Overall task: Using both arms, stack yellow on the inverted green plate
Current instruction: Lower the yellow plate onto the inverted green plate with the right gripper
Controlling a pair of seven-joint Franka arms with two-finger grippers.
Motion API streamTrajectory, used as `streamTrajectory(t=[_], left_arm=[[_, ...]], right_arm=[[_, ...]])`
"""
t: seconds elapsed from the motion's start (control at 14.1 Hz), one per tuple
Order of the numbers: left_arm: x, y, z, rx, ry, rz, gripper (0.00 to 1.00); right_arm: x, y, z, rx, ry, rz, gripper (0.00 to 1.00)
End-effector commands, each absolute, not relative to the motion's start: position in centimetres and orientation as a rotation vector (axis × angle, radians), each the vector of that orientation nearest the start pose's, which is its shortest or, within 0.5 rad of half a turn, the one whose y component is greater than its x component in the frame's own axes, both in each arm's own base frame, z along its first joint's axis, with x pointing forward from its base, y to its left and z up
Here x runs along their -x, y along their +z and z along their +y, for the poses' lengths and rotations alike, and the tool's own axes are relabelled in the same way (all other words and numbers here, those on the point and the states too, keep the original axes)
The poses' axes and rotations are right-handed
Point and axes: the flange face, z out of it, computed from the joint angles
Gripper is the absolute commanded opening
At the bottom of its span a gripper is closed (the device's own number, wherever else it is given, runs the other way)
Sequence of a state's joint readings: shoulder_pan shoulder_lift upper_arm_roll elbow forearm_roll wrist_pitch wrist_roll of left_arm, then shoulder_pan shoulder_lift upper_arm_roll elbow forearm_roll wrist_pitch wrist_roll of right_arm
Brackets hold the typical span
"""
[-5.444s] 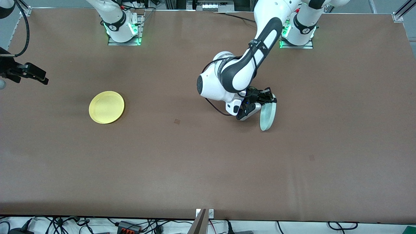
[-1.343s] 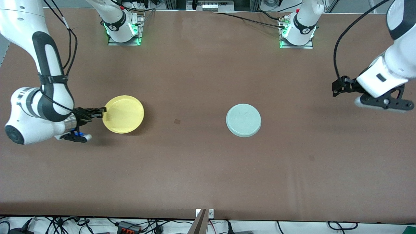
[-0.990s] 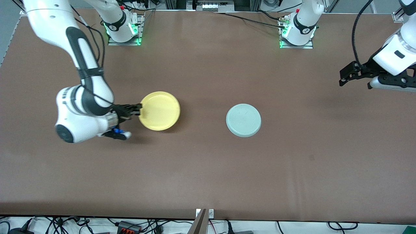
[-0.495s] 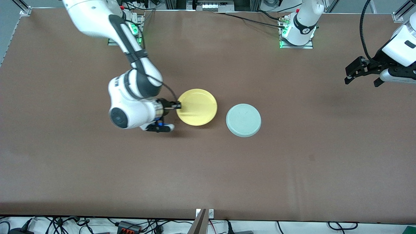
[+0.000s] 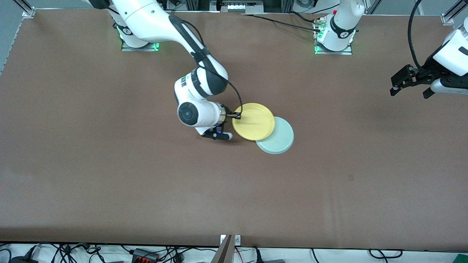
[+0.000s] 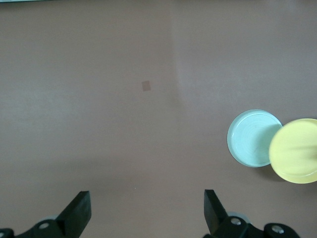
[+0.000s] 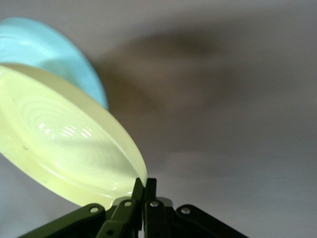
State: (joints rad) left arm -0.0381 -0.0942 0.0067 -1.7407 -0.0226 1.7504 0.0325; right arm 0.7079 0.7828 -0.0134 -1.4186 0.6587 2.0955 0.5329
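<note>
My right gripper [image 5: 237, 116] is shut on the rim of the bright yellow plate [image 5: 253, 121] and holds it level in the air, partly over the pale mint-green plate [image 5: 278, 138]. The green plate lies face up on the table near its middle. In the right wrist view the yellow plate [image 7: 64, 148] fills the space ahead of my gripper [image 7: 144, 186], with the green plate [image 7: 54, 52] under it. My left gripper [image 5: 411, 81] is open and empty, waiting high over the left arm's end of the table. Its wrist view shows both plates, the green [image 6: 250, 138] and the yellow [image 6: 296, 150].
The brown table [image 5: 146, 182] has a small dark mark [image 5: 350, 177] nearer the front camera than the plates. The two arm bases [image 5: 139, 34] with green lights stand along the table's edge farthest from the front camera.
My right arm has carried the yellow plate from the right arm's end toward the middle until it overlaps the green plate. My left gripper has drawn away and stays up.
</note>
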Motion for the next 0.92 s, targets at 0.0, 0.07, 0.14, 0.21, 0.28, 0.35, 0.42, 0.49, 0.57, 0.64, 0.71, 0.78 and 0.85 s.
streamTrajectory(t=[0.0,0.07,0.14,0.21,0.28,0.35,0.42,0.49,0.57,0.64,0.71,0.78,0.85], left_arm=[[-54.0,61.4,-2.3,3.138,-0.176,0.129,1.00],[-54.0,61.4,-2.3,3.139,-0.171,0.129,1.00],[-54.0,61.5,-2.3,3.138,-0.174,0.129,1.00],[-54.0,61.5,-2.5,3.138,-0.174,0.134,1.00],[-54.0,61.4,-2.5,3.138,-0.171,0.134,1.00],[-54.0,61.4,-2.5,3.138,-0.171,0.134,1.00],[-54.0,61.4,-2.4,3.137,-0.174,0.132,1.00],[-54.0,61.4,-2.5,3.138,-0.174,0.132,1.00],[-54.0,61.4,-2.5,3.139,-0.171,0.132,1.00],[-54.0,61.4,-2.5,3.139,-0.171,0.132,1.00],[-54.0,61.4,-2.5,3.138,-0.171,0.134,1.00],[-54.0,61.4,-2.5,3.138,-0.171,0.134,1.00],[-54.0,61.4,-2.5,3.139,-0.169,0.134,1.00]], right_arm=[[-54.0,22.9,52.4,2.618,0.548,0.337,0.00],[-53.9,22.8,52.7,2.614,0.538,0.355,0.00],[-53.8,22.5,52.8,2.614,0.537,0.368,0.00],[-53.6,22.0,52.9,2.616,0.545,0.367,0.00],[-53.4,21.2,53.0,2.622,0.554,0.371,0.00],[-53.2,20.6,53.2,2.621,0.560,0.378,0.00],[-53.1,20.3,53.5,2.610,0.557,0.378,0.00],[-53.2,20.3,53.4,2.596,0.561,0.391,0.00],[-53.1,20.3,53.5,2.578,0.573,0.406,0.00],[-53.1,20.2,53.7,2.557,0.581,0.427,0.00],[-53.5,20.2,53.8,2.543,0.564,0.439,0.00],[-53.5,19.7,54.0,2.542,0.562,0.446,0.00],[-53.7,19.6,54.1,2.539,0.552,0.445,0.00]])
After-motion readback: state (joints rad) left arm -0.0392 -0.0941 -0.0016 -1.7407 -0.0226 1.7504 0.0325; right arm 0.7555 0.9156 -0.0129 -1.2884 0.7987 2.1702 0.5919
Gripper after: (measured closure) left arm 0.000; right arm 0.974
